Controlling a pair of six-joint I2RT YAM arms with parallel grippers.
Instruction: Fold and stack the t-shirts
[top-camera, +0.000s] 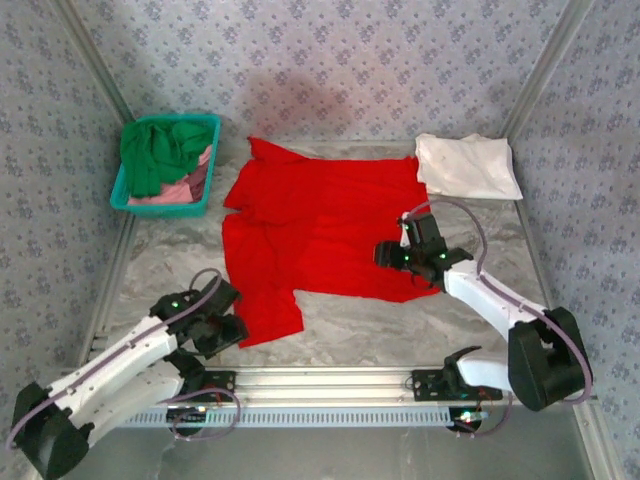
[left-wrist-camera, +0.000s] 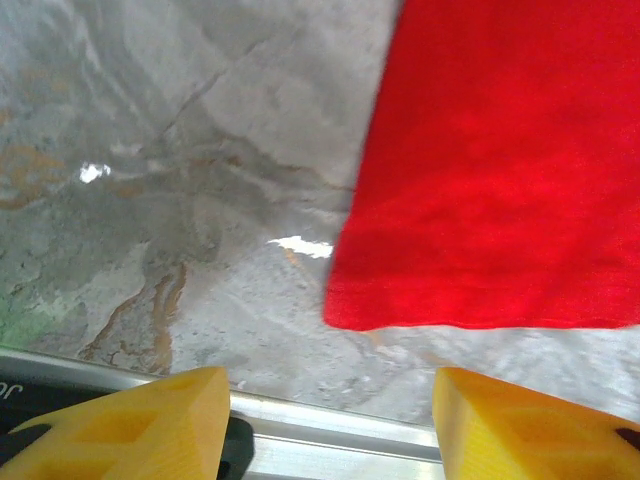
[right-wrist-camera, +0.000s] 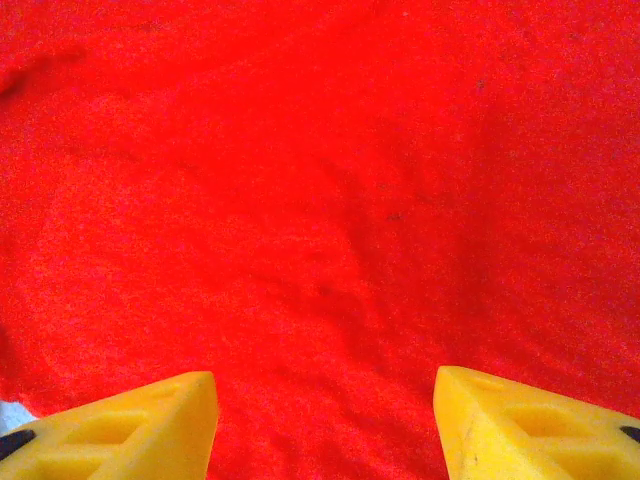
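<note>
Red shirt (top-camera: 320, 225) lies flat mid-bench (top-camera: 350, 335), not yet folded. White shirt (top-camera: 465, 165) at far-right corner looks folded. Basket (top-camera: 160, 208) at far-left corner holds green (top-camera: 155, 150) and pink (top-camera: 175, 192) shirts. Left jaws spread, empty, near edge; right jaws spread, empty, over red shirt.

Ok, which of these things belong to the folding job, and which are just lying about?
Job: red t-shirt, spread mid-table; white t-shirt, far right; green t-shirt and pink t-shirt, in the teal basket.
Lying about: the teal basket itself; the table.
</note>
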